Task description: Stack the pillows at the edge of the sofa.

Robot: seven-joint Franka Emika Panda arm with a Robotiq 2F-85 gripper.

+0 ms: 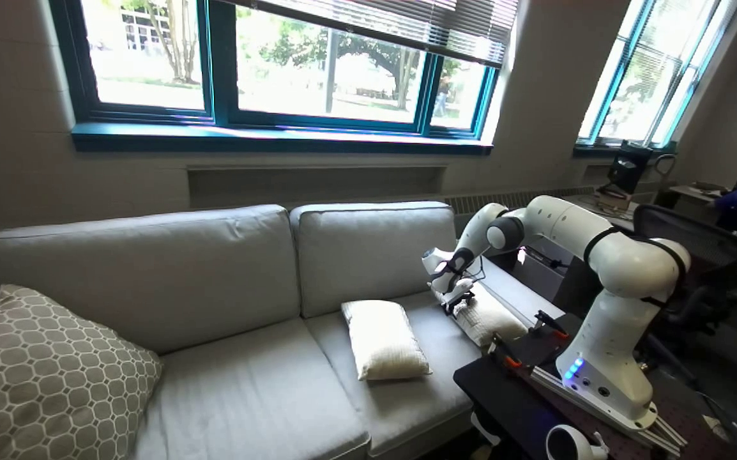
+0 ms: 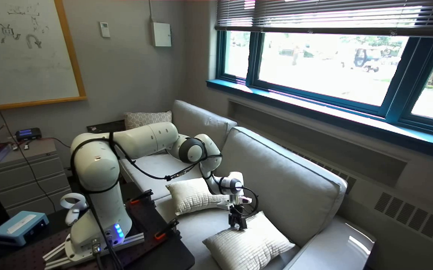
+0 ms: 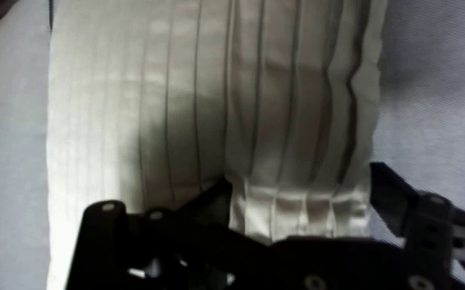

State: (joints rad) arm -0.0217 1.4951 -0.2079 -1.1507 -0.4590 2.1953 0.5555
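Looks like the grab's in hand: the pillow (image 2: 252,242) by the sofa arm (image 2: 333,245), about 4 o'clock from the other pillow (image 2: 194,198) in an exterior view, is straddled at one edge by a wide-spread pincer (image 3: 300,177), so a squeeze and lift are probably needed next.

2 sm. plain cream rect. pillows (image 1: 386,340) (image 1: 488,317); 1 lg. grey-beige patt. sq. cushion (image 1: 55,377); 1 lt.-grey fabric sofa (image 1: 241,390) w/ 2 grey back cushions (image 1: 145,278) (image 1: 375,249); 1 white jointed robot arm (image 1: 569,227); 1 blk. gripper (image 3: 300,175) w/ 2 fingers (image 3: 391,197); 2 blk./orange clamps (image 2: 141,197) (image 2: 167,229); 1 pale-blue rect. box (image 2: 19,227); 2 teal-framed windows (image 1: 217,64) (image 1: 622,70) in an exterior view.
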